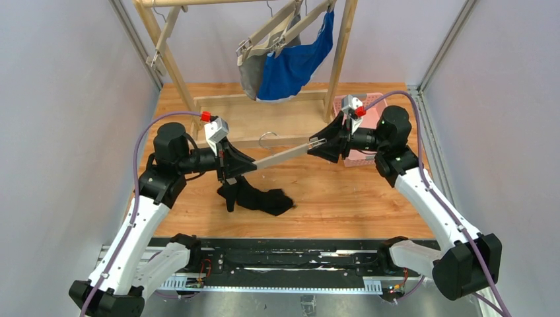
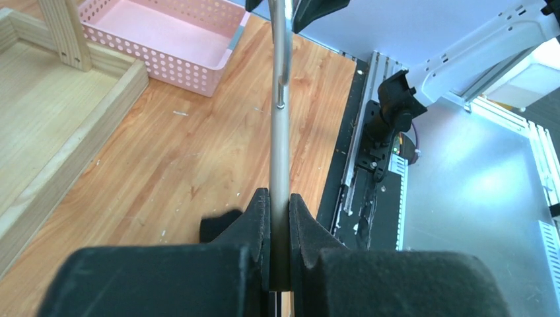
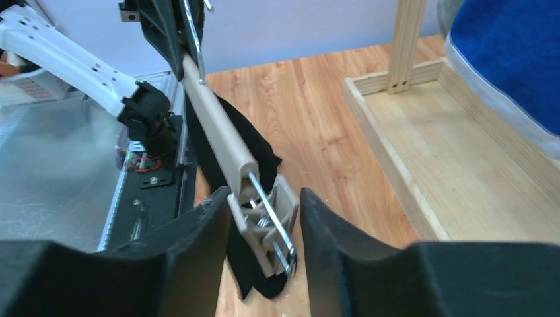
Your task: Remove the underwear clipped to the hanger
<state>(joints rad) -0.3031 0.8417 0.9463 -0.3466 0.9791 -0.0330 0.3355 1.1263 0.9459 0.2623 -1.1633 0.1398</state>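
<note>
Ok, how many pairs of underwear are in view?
3: the grey pair and blue pair hang from hangers on the back rack; the black pair hangs from the left end of the held hanger.

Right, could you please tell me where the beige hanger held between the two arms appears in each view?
Top external: the hanger is a slanted bar at the centre of the picture.
Left wrist: it rises from bottom centre to the top edge.
Right wrist: it slants from upper left down to bottom centre.
Shared landmark: the wooden rack base.
</note>
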